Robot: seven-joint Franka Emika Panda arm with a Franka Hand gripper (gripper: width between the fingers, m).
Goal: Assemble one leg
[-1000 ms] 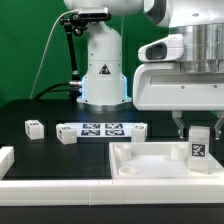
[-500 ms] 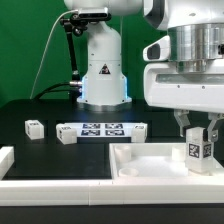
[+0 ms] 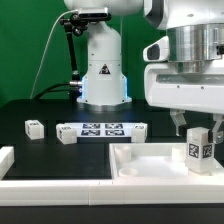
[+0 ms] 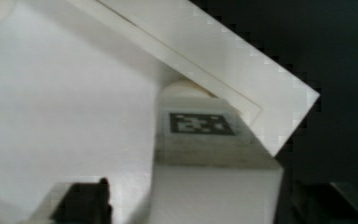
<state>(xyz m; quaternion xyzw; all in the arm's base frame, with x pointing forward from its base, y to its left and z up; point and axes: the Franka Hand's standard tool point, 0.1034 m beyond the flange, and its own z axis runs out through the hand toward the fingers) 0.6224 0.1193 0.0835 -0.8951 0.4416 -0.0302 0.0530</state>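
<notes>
The leg [image 3: 198, 151] is a small white block with a black-and-white tag on its face. It stands upright at the exterior view's right end of the large white tray-like piece [image 3: 145, 165]. My gripper [image 3: 198, 131] hangs right above it, one finger on each side of its top. In the wrist view the leg [image 4: 211, 172] lies between the two dark fingertips [image 4: 87, 203] of the gripper [image 4: 208, 205]. A gap shows between one finger and the leg. The jaws stand open around the leg.
Three more small tagged white blocks [image 3: 34, 127] [image 3: 67, 135] lie next to the marker board [image 3: 102, 129]. Another white part [image 3: 5, 160] sits at the left edge. The robot base [image 3: 103, 72] stands behind.
The gripper has turned about its axis over the leg and then spread its fingers slightly. The leg has stayed at almost the same spot on the tray-like piece.
</notes>
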